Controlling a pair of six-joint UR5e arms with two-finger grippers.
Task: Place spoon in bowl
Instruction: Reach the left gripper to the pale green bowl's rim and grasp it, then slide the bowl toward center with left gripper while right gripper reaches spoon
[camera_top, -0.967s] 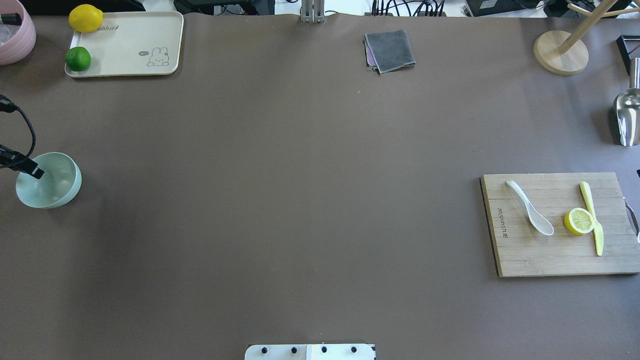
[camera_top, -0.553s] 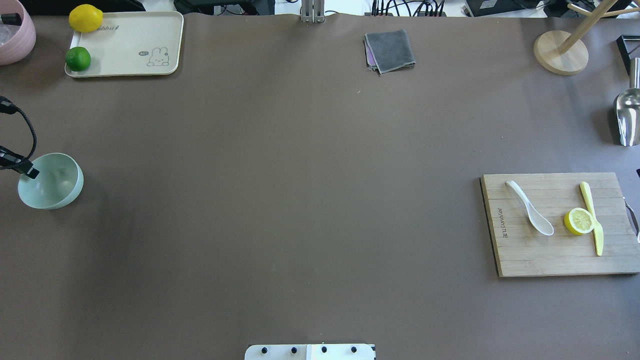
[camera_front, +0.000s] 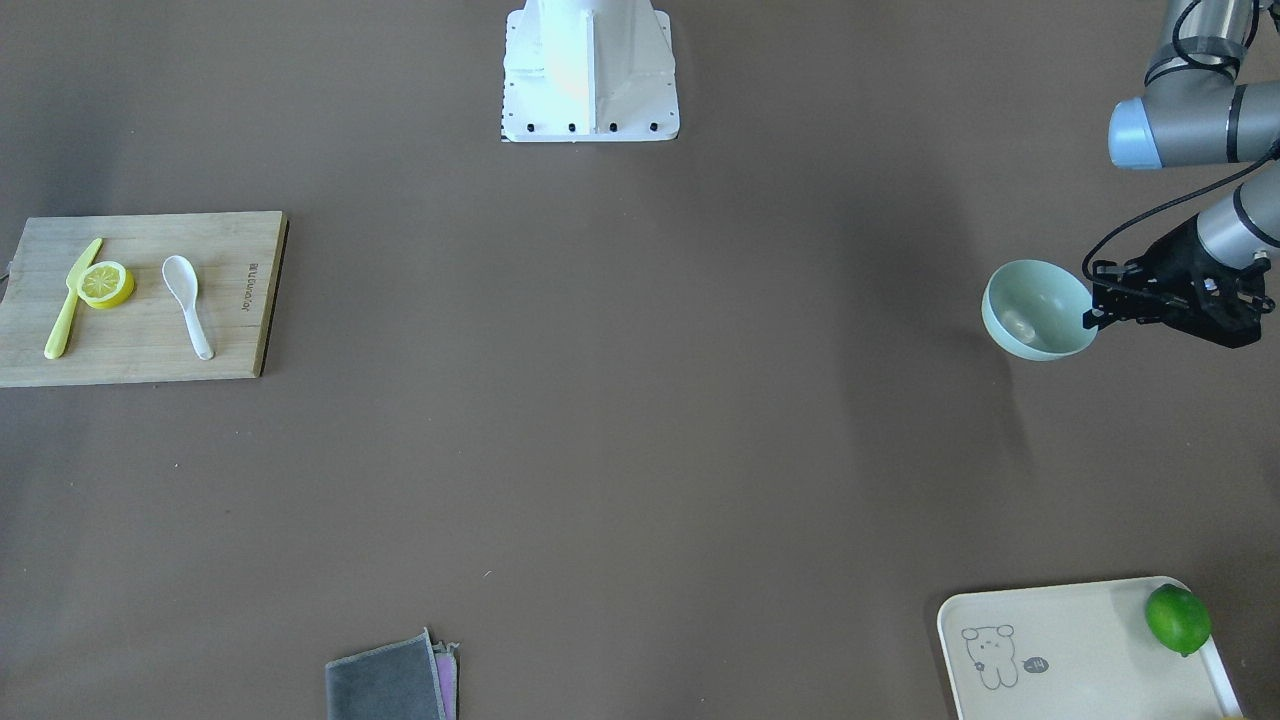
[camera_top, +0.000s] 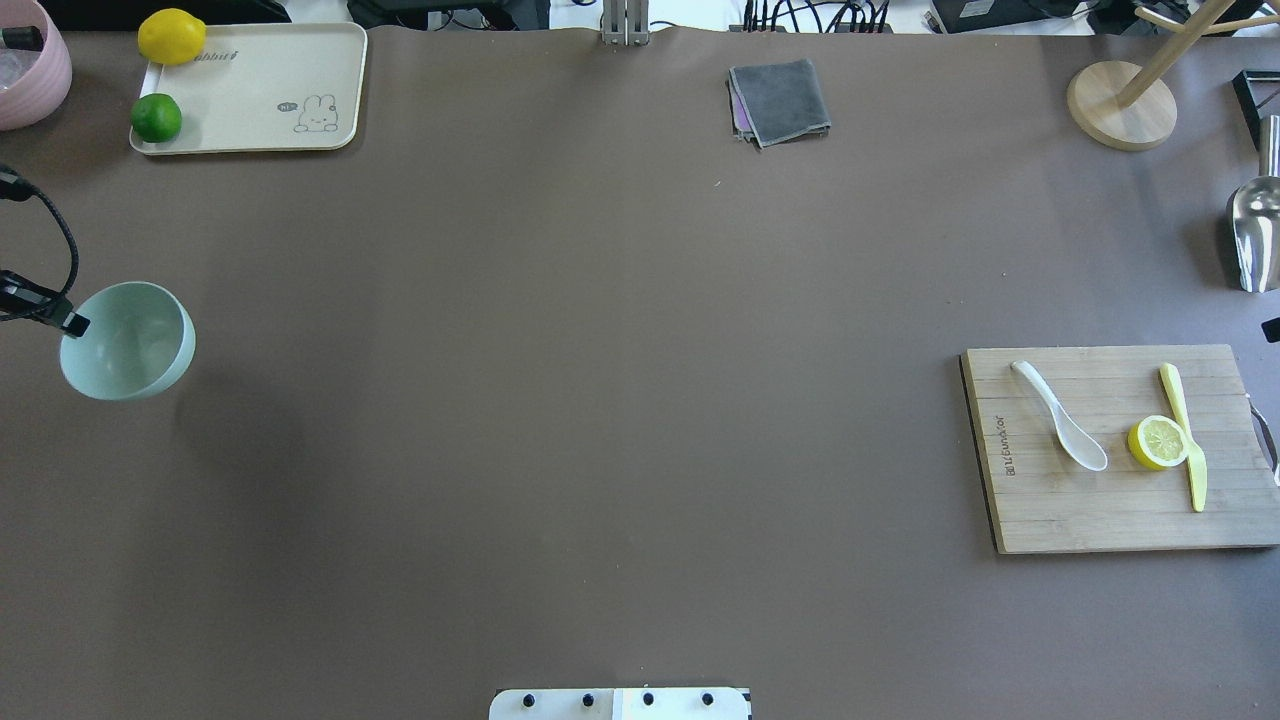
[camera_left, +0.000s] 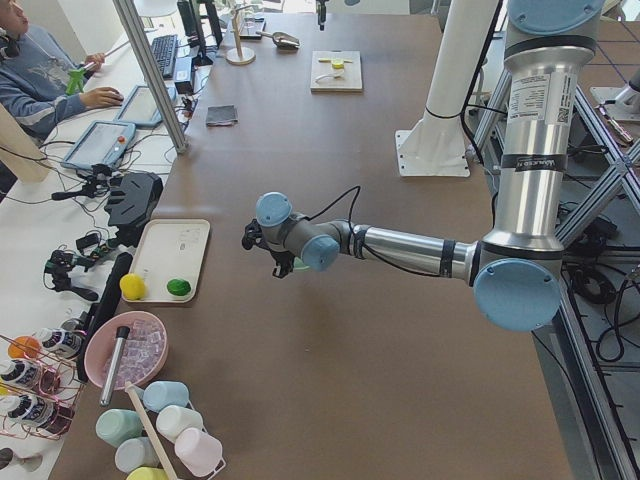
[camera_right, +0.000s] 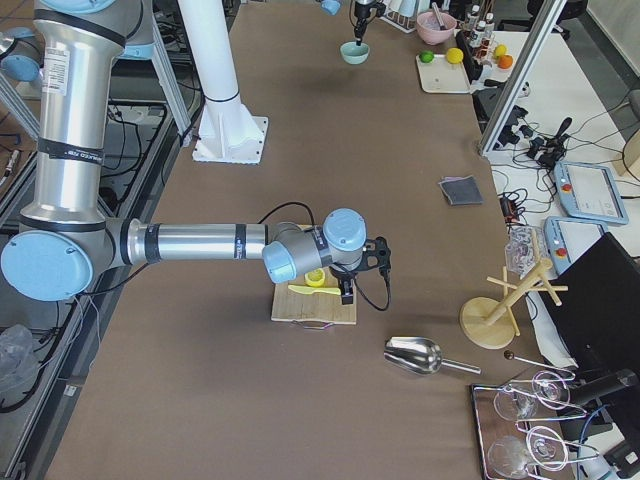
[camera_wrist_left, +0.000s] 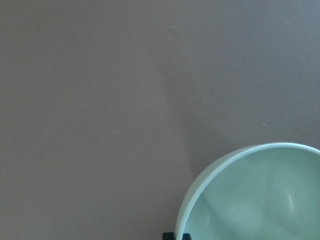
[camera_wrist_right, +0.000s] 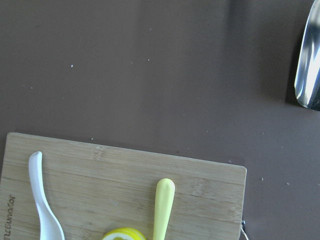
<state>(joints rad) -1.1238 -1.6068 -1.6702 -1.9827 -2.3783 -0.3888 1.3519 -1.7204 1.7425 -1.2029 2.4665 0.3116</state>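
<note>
The pale mint-green bowl (camera_top: 128, 340) hangs above the table at the robot's far left, also in the front view (camera_front: 1038, 310) and the left wrist view (camera_wrist_left: 260, 200). My left gripper (camera_top: 72, 324) is shut on its rim and holds it in the air. The white soup spoon (camera_top: 1062, 418) lies on the wooden cutting board (camera_top: 1120, 510) at the right, scoop toward the robot; it also shows in the right wrist view (camera_wrist_right: 42, 205). My right gripper (camera_right: 346, 292) hovers over the board's far edge; I cannot tell whether it is open or shut.
A lemon half (camera_top: 1158, 442) and a yellow plastic knife (camera_top: 1185, 440) lie beside the spoon. A cream tray (camera_top: 260, 90) with a lemon and a lime, a pink bowl (camera_top: 30, 70), a grey cloth (camera_top: 780, 100), a wooden stand (camera_top: 1120, 100) and a metal scoop (camera_top: 1255, 235) line the table's far edge and ends.
The left gripper has lifted the bowl off the table and carried it a little to the right and away from the robot. The spoon and the board have not moved.
</note>
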